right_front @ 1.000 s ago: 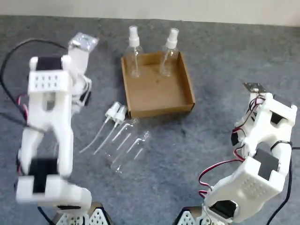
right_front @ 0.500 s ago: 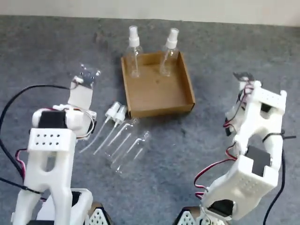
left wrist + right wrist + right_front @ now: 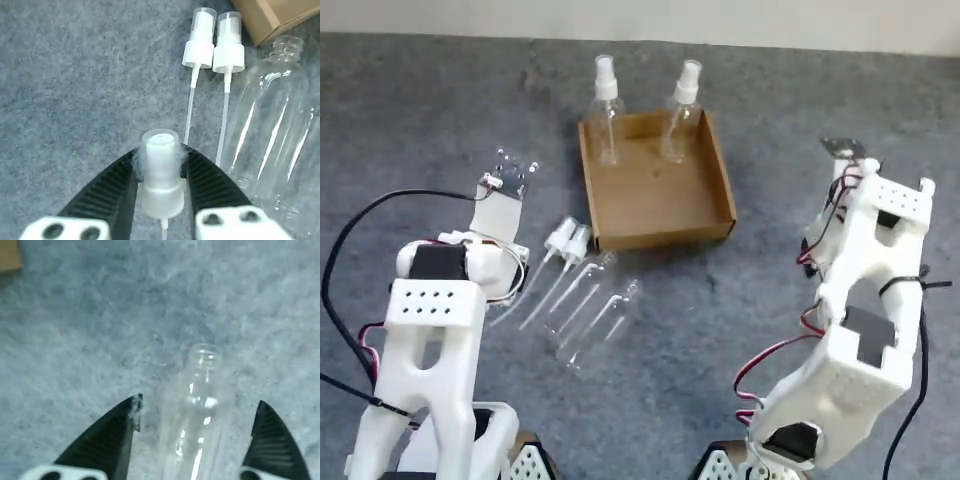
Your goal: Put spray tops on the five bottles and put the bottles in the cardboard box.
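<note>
My left gripper [image 3: 160, 157] is shut on a white spray top [image 3: 160, 142], held above the grey carpet to the left of the cardboard box [image 3: 660, 237]. In the high view this gripper [image 3: 504, 178] hangs left of two loose spray tops [image 3: 570, 238] and two bare clear bottles [image 3: 592, 300] lying in front of the box. My right gripper [image 3: 197, 405] [image 3: 842, 150] is open over a clear open-necked bottle [image 3: 201, 385], with its fingertips wide apart around it. It is low to the right of the box. Two capped bottles [image 3: 608, 110] [image 3: 680, 108] stand in the box.
Grey carpet covers the whole table. The near half of the box floor [image 3: 655, 195] is bare. In the left wrist view a loose bottle [image 3: 272, 125] and two spray tops [image 3: 215, 47] lie close ahead, with the box corner [image 3: 270, 15] beyond. Open carpet lies between the two arms.
My left arm has drawn back from beside the box's far left corner toward the loose parts, spray top still held. My right arm has swung farther from the front edge.
</note>
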Available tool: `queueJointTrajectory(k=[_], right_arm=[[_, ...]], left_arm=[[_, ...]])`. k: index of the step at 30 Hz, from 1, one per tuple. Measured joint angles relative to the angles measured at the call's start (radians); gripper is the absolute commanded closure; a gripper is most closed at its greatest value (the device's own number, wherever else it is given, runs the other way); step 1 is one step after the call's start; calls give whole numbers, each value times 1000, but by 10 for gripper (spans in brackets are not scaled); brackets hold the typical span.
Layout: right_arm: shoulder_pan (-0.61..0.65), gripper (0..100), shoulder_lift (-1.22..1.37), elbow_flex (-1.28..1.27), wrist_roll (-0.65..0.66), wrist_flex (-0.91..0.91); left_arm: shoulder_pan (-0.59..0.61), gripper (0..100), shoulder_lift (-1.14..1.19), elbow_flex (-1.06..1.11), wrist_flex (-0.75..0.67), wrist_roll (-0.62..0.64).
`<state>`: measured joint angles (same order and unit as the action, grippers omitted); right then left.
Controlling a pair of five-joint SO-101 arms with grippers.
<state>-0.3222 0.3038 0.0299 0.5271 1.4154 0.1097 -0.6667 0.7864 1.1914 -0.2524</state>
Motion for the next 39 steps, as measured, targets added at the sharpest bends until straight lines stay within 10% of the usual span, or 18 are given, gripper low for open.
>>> queueJointTrajectory(k=[13, 24, 39], right_arm=[[-3, 993, 91, 0, 2, -23], [43, 995, -51, -8, 2, -5], [770, 995, -755, -370, -245, -153]], left_arm=[[0, 998, 0, 0, 0, 0], [0, 998, 0, 0, 0, 17], [2, 998, -8, -374, 0, 371]])
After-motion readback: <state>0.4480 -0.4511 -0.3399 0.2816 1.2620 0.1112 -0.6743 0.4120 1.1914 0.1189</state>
